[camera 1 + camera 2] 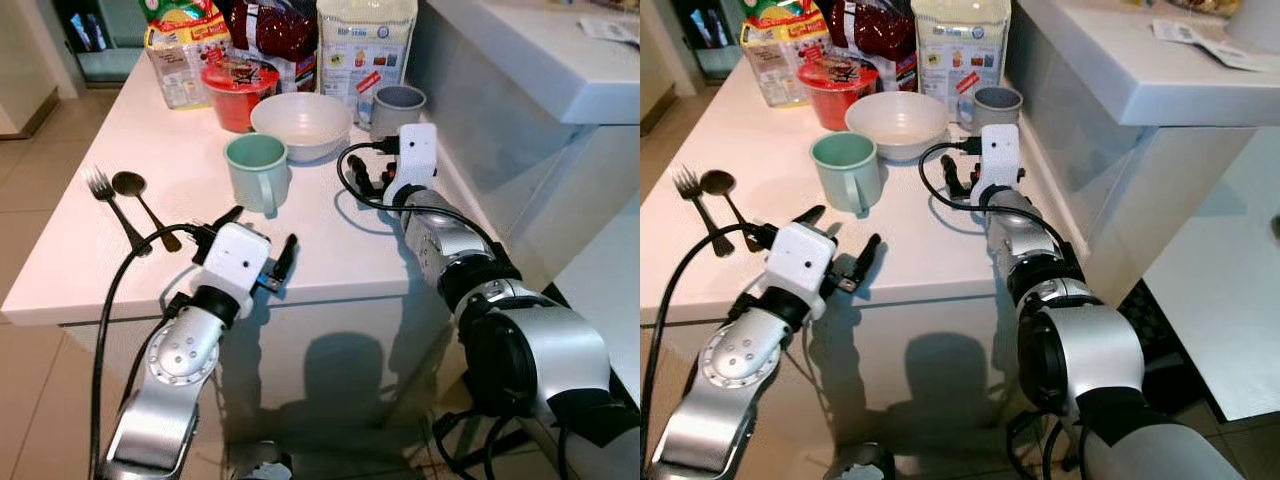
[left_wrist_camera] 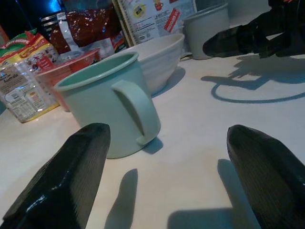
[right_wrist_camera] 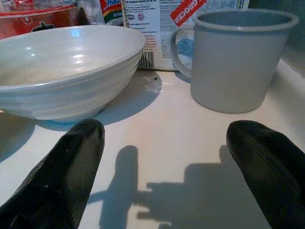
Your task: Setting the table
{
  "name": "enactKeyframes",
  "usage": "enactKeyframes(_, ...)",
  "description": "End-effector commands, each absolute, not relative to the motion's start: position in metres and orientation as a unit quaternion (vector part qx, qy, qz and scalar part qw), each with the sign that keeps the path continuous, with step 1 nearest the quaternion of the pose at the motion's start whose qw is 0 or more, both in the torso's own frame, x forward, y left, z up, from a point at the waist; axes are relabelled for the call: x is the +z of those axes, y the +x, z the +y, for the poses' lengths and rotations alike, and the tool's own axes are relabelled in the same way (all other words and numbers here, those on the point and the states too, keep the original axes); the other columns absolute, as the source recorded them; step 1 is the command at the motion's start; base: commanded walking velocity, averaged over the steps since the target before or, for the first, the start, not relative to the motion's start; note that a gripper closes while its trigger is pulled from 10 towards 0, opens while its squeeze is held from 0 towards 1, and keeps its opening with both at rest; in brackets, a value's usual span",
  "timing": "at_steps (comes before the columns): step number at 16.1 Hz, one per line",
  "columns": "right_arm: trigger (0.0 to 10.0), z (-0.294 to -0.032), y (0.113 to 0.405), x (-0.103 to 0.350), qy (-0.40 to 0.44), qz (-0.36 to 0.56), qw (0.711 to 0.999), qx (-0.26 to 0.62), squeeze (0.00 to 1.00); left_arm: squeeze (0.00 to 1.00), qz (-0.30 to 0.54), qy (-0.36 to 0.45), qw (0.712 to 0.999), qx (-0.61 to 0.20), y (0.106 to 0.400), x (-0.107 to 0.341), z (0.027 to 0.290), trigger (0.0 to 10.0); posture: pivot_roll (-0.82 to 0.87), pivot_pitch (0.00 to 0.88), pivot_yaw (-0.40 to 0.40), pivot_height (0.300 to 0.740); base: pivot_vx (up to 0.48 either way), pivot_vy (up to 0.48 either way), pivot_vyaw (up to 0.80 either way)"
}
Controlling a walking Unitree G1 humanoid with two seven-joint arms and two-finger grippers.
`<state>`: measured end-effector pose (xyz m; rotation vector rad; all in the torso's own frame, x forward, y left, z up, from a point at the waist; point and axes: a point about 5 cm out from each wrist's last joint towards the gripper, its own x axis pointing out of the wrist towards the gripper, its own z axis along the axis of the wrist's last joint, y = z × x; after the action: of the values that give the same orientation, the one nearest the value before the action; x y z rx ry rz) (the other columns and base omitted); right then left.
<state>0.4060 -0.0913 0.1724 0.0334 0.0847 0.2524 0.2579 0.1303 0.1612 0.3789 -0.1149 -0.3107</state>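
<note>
On the white table (image 1: 90, 270) a mint green mug (image 1: 257, 170) stands in front of a white bowl (image 1: 300, 122), and a grey mug (image 1: 397, 108) is to the bowl's right. A fork (image 1: 105, 195) and a spoon (image 1: 135, 190) lie side by side at the left. My left gripper (image 1: 262, 228) hovers open near the table's front edge, aimed at the green mug (image 2: 112, 105), a short way from it. My right gripper (image 1: 373, 178) is open low over the table, facing the gap between the bowl (image 3: 66, 71) and the grey mug (image 3: 238, 57). Neither holds anything.
A red noodle cup (image 1: 238, 90) and food packages (image 1: 365, 45) crowd the table's far end. A white counter (image 1: 540, 60) rises close on the right. Black cables loop from both wrists over the table. Tiled floor lies to the left.
</note>
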Motion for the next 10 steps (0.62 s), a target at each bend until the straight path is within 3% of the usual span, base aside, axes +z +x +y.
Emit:
enactKeyframes(1, 10.0, -0.091, 0.406, 0.175, 0.007, 0.036, 0.991, 0.129, 0.0, 0.0, -0.063, 0.189, 0.968, -0.151, 0.261, 0.163, 0.129, 10.0, 0.28, 0.0, -0.069, 0.74, 0.0, 0.0, 0.0)
enactKeyframes(10, 10.0, -0.09, 0.41, 0.194, 0.003, -0.007, 0.989, 0.147, 0.0, 0.0, -0.072, 0.2, 0.967, -0.142, 0.281, 0.161, 0.122, 10.0, 0.25, 0.0, -0.081, 0.74, 0.0, 0.0, 0.0)
